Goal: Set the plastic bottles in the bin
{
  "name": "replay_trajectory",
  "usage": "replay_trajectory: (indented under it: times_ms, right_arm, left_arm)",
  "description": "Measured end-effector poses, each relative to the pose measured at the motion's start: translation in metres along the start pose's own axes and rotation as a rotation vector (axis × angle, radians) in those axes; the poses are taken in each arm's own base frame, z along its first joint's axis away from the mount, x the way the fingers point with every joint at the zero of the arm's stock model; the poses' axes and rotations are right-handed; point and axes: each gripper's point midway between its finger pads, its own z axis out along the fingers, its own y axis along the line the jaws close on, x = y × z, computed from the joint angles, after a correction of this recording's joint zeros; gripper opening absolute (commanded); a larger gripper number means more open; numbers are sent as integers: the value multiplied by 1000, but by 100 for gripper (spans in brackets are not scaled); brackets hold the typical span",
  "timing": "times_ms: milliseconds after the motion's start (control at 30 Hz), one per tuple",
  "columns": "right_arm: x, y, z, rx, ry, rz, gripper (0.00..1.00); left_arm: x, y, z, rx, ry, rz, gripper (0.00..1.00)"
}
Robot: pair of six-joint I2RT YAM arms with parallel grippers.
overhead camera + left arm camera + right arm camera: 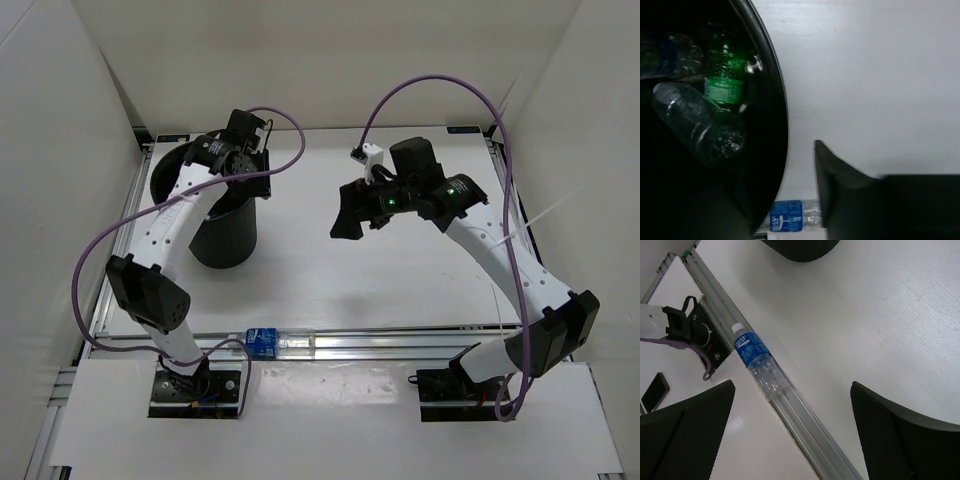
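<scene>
The black bin [225, 235] stands at the left of the table. In the left wrist view its dark inside [765, 115] holds a green bottle [725, 75] and two clear bottles [695, 122] [665, 57]. My left gripper [243, 150] hangs over the bin's right rim, empty, with its jaws apart. One finger [840, 185] shows; the other is lost against the dark bin. A clear bottle with a blue label [280, 342] [757, 365] [786, 216] lies on the front rail. My right gripper [360, 215] [792, 390] is open and empty, high above the table's middle.
An aluminium rail [400, 342] [810, 425] runs along the table's front edge. The left arm's base [685, 330] and a phone [655, 392] lie beyond it. White walls enclose the table on three sides. Purple cables [120, 230] loop off both arms.
</scene>
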Motion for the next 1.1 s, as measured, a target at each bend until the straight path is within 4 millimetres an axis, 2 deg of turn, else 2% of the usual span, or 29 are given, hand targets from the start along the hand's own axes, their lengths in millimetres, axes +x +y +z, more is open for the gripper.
replay_trajectory:
  times_ms: [33,133,167,300,400,567,600,667,700,800,900,967,1033,1100]
  right_arm:
    - [2,-1,-1,9,2,1,100]
    - [5,-4,-1,22,8,-1,100]
    - [8,-6,-1,30,13,-2,100]
    - [30,-14,-3,66,48,-3,100]
    - [50,-19,-4,85,83,2,100]
    - [70,-16,-5,45,118,-18,97]
    - [72,-14,-4,32,123,-28,97]
    - [77,-11,-2,5,135,-39,97]
    - [80,-10,-1,-3,144,-46,97]
    - [97,-3,6,-28,188,-77,96]
    - [111,4,12,-49,229,-115,97]
    - [118,9,15,-63,250,-138,100]
    - [123,15,17,-78,263,-163,100]
    - [125,19,20,-89,268,-190,100]
  left_arm:
    - [4,-2,3,10,20,-3,36]
    - [8,-7,10,40,44,0,27]
    - [8,-7,10,43,42,-1,20]
    - [15,-11,3,61,62,1,11]
    - [20,-18,-6,72,91,20,11]
    - [20,-44,-30,150,109,24,27]
    - [17,-48,-36,167,100,22,34]
    - [13,-57,-46,211,92,4,64]
    - [11,-61,-49,231,83,-5,100]
    - [13,-67,-51,264,80,-28,100]
    - [33,-61,-44,243,138,-30,100]
    - [38,-60,-40,233,155,-29,100]
    - [33,-59,-44,228,138,-35,100]
    - [14,-60,-56,235,69,-51,100]
